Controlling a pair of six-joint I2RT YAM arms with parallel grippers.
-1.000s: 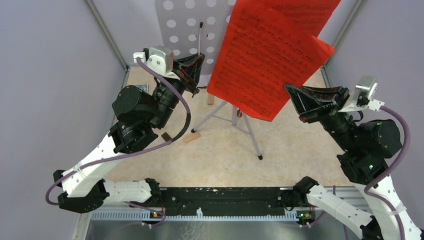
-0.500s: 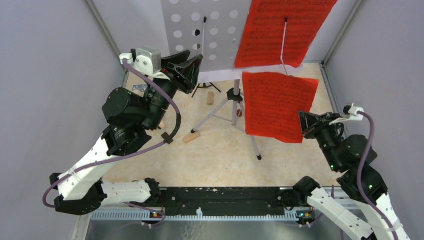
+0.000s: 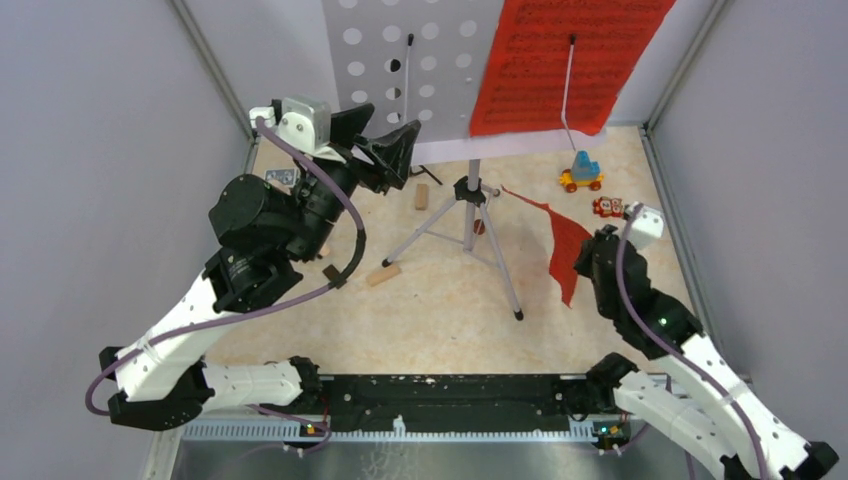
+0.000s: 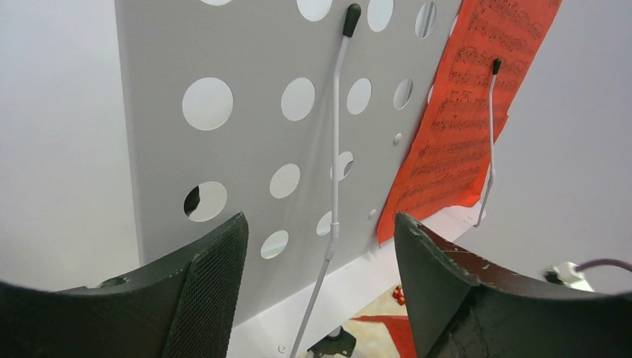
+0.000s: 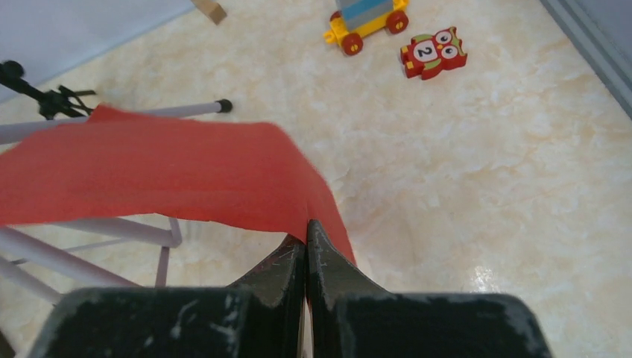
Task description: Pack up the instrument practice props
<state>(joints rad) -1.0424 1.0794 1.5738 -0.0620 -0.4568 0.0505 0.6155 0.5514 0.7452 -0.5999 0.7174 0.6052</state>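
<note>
Change: loose red sheet (image 3: 565, 250) has come off the music desk (image 3: 400, 70) within the last second. It now hangs low over the bench (image 3: 450, 300), right of the tripod legs (image 3: 495, 262). The toy car and red owl block behind it are now uncovered.
Meaning: one sheet is freed for packing. The second red page (image 3: 560, 60) remains on the desk under its wire retainer (image 3: 568, 85), so sheet removal is judged part done.
Right gripper (image 5: 306, 227): clenched on the edge of the loose red sheet, fingers fully together on the paper.
Left gripper (image 4: 320, 224): has spread wide from nearly closed. It holds nothing and faces the bare left half of the desk, with no contact visible.
</note>
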